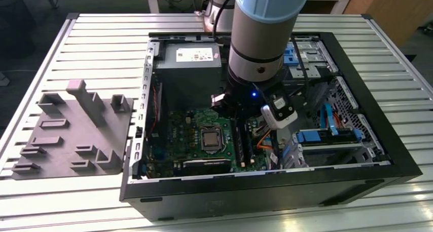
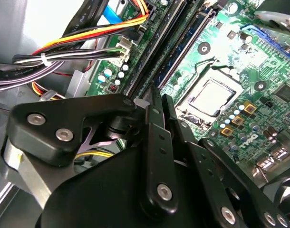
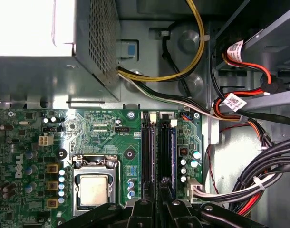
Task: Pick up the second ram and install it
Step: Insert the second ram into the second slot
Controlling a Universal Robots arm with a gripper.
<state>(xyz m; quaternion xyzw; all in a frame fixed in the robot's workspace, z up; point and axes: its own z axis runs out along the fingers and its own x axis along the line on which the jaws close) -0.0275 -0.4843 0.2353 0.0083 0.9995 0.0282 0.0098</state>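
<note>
Gripper (image 2: 157, 95) fingers are slightly open right above the ram slots (image 3: 157, 147) on the green board (image 3: 102, 137), next to the silver chip (image 3: 93, 189). One ram stick (image 3: 173, 147) sits in a slot.

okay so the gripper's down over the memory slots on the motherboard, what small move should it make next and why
Probably a short, straight press down. In both wrist views the gripper sits slightly open over the RAM slots beside the CPU socket, in line with them. I cannot tell whether the module is fully seated, so press gently.
</note>
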